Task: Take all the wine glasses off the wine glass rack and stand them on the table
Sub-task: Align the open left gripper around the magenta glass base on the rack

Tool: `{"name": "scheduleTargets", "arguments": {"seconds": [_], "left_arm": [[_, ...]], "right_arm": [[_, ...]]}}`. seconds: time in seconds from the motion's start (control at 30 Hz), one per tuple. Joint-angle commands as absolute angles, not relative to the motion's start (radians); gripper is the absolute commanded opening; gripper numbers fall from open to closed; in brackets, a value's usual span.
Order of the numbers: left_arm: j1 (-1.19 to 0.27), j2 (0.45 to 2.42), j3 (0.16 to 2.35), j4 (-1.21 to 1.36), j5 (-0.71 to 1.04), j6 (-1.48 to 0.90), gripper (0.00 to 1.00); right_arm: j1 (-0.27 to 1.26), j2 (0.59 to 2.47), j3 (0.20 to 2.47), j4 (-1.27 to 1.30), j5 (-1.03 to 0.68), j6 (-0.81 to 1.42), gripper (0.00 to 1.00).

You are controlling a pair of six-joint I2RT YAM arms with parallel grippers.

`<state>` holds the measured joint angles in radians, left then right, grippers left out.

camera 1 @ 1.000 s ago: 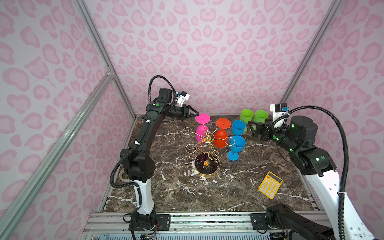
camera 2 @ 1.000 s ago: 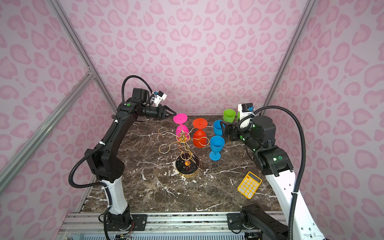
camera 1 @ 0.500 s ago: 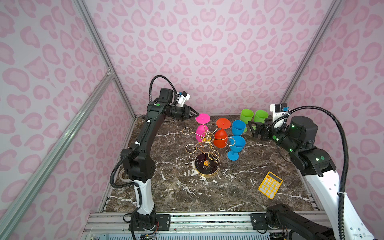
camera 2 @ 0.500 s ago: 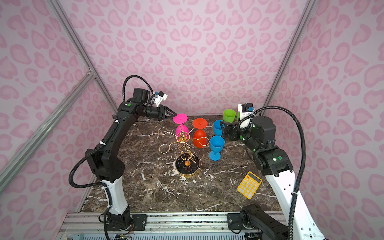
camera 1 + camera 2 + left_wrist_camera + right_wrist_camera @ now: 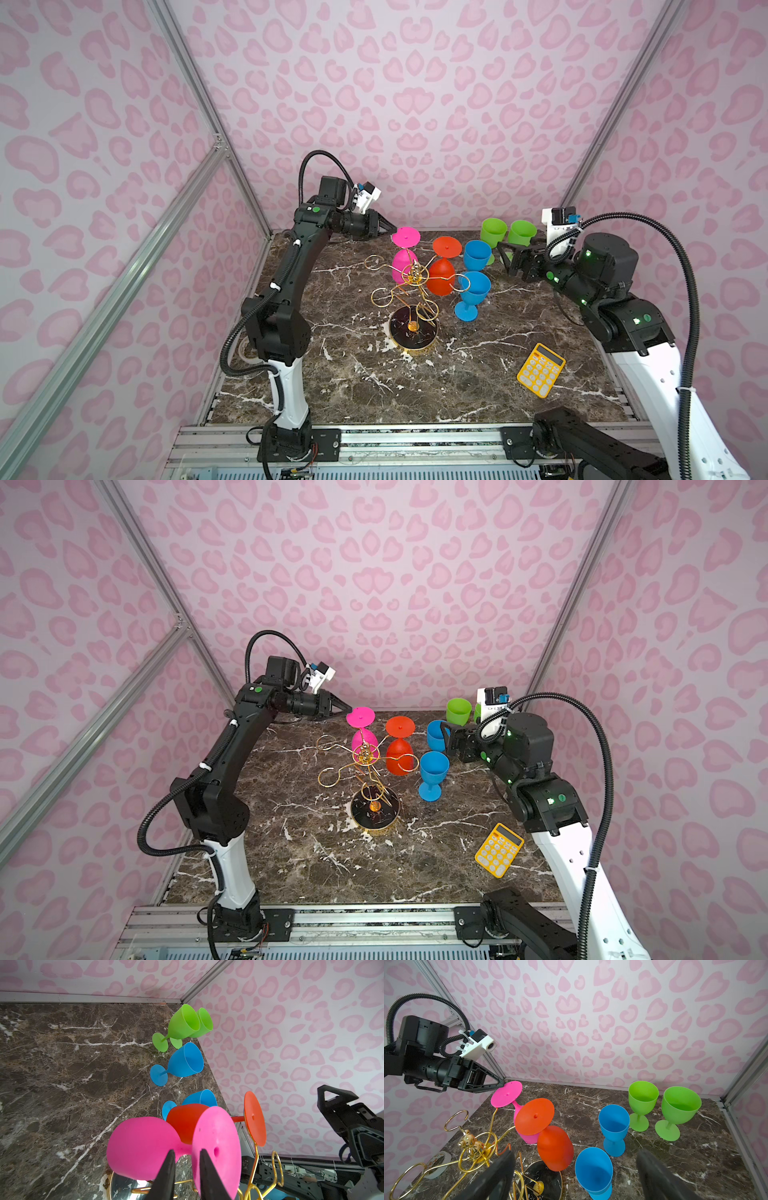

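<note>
In 1 second our left gripper narrowed to a slit at the foot of the pink wine glass, upper centre, hanging on the wine glass rack. We cannot tell if it grips. Right gripper gapes. The marble table lies bare lower left.

Crowded at the back, open at the front.
In both top views the wine glass rack fills mid-frame, with bare gold loops jutting left. The pink glass and red glass hang at its upper side. Blue glasses stand just right of it, and green glasses stand at the upper right. The marble table lies bare across the lower frame, except for a yellow calculator at the lower right.
</note>
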<state>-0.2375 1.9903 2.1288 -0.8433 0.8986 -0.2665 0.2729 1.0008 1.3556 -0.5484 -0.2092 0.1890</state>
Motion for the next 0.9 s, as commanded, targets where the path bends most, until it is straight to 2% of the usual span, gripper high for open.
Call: {"name": "scheduleTargets", "arguments": {"seconds": [0.0,0.87], "left_arm": [[-0.238,1.979,2.14,-0.848,0.922,-0.269,0.21],[-0.234,1.964,2.14,-0.839,0.951,-0.299,0.06]], "right_arm": [[0.274,0.999,1.35,-0.534,-0.216,0.192,0.93],[0.274,0.984,1.343,-0.534,-0.222,0.196,0.93]]}}
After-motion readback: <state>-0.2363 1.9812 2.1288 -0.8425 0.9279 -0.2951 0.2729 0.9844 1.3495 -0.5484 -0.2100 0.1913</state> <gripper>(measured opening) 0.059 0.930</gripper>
